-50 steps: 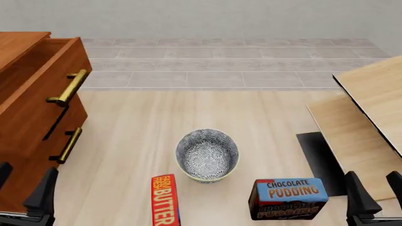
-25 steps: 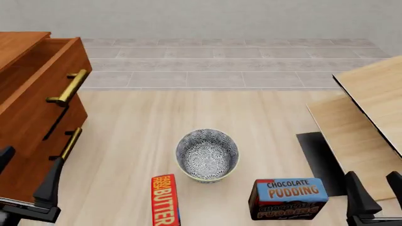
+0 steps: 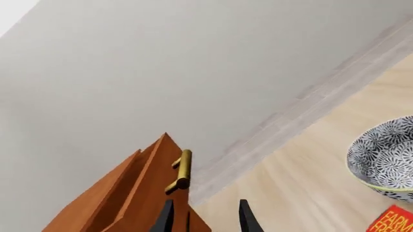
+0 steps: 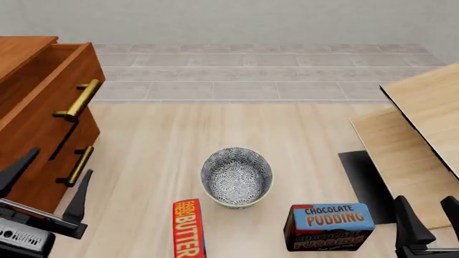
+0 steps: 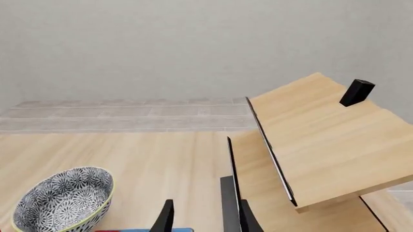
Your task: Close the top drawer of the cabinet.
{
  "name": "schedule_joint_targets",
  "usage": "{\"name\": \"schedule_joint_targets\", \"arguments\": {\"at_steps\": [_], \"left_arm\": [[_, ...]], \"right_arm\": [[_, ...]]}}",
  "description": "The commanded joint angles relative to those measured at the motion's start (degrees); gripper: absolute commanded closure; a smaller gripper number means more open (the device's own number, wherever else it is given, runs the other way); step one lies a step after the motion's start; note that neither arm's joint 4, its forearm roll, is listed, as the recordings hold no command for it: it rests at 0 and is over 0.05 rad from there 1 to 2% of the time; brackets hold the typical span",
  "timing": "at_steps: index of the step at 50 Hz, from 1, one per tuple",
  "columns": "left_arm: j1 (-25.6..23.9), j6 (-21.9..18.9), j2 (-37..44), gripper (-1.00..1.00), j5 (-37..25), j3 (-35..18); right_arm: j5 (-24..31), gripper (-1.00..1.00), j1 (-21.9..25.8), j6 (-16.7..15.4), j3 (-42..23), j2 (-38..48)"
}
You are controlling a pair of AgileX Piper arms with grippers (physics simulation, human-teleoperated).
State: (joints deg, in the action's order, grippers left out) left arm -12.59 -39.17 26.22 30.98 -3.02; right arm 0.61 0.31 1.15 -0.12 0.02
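The reddish-brown cabinet [image 4: 29, 177] stands at the table's left. Its top drawer [image 4: 43, 107] is pulled out, past the drawer below, and its inside shows. The drawer's brass bar handle [image 4: 79, 99] faces right. My left gripper [image 4: 49, 185] is open and empty, low at the front left, just in front of the lower drawer's handle [image 4: 77, 165]. The left wrist view shows the top drawer's front [image 3: 152, 193] and its handle [image 3: 182, 169] beyond my open left gripper [image 3: 206, 220]. My right gripper [image 4: 430, 220] is open and empty at the front right, also seen in its wrist view [image 5: 206, 221].
A patterned bowl [image 4: 237, 177] sits mid-table. A red butter box [image 4: 188, 228] and a chocolate pudding box [image 4: 330, 226] lie near the front edge. Pale wood boards [image 4: 416, 134] lean at the right over a dark mat [image 4: 366, 183].
My left gripper has risen and moved forward and right, tilting toward the cabinet's drawers. The right gripper and the drawer have not moved.
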Motion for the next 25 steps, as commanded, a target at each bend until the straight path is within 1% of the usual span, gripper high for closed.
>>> {"name": "schedule_joint_targets", "arguments": {"at_steps": [1,3,4,6,8,10,11,12,13,14,15,18,21,22,24,25], "left_arm": [[-0.90,-14.36,12.30,-1.00,19.03,2.91],[-1.06,-15.70,13.88,-1.00,21.04,2.92],[-1.06,-15.70,13.99,-1.00,21.16,2.92],[-0.98,-18.72,17.41,-1.00,25.43,3.00],[-1.04,-19.76,20.58,-1.00,28.34,2.99],[-1.33,-22.30,25.15,-1.00,33.47,3.01],[-1.33,-22.30,25.42,-1.00,33.75,3.01],[-1.23,-23.35,27.02,-1.00,35.44,3.01],[-1.27,-23.22,27.94,-1.00,36.14,3.00],[-1.13,-24.18,29.87,-1.00,38.18,2.89],[-1.13,-24.18,30.06,-1.00,38.37,2.89],[-1.36,-27.96,30.90,-1.00,38.90,2.26],[-0.80,-29.35,33.49,-1.00,38.91,0.63],[-0.72,-30.90,34.07,-1.00,38.91,0.09],[-0.41,-31.24,34.72,-1.00,38.91,-0.39],[-0.43,-32.59,35.69,-1.00,38.91,-0.99]], "right_arm": [[-0.07,-1.00,0.00,0.08,0.06,0.00],[0.01,-1.00,-0.01,0.07,0.07,0.00],[0.01,-1.00,-0.01,0.07,0.07,0.00],[0.04,-1.00,0.07,0.11,0.08,0.00],[0.07,-1.00,0.11,0.09,0.08,0.00],[0.05,-1.00,0.12,0.09,0.07,0.00],[0.05,-1.00,0.12,0.09,0.07,0.00],[0.03,-1.00,0.10,0.10,0.06,0.00],[0.00,-1.00,0.08,0.13,0.05,0.00],[-0.06,-1.00,0.02,0.13,0.06,0.00],[-0.06,-1.00,0.02,0.13,0.06,0.00],[0.02,-1.00,0.05,0.11,0.07,-0.01],[0.01,-1.00,0.04,0.11,0.07,-0.01],[0.02,-1.00,-0.08,0.17,0.06,-0.01],[0.01,-1.00,-0.11,0.15,0.05,-0.01],[0.03,-1.00,-0.28,0.25,0.05,-0.01]]}}
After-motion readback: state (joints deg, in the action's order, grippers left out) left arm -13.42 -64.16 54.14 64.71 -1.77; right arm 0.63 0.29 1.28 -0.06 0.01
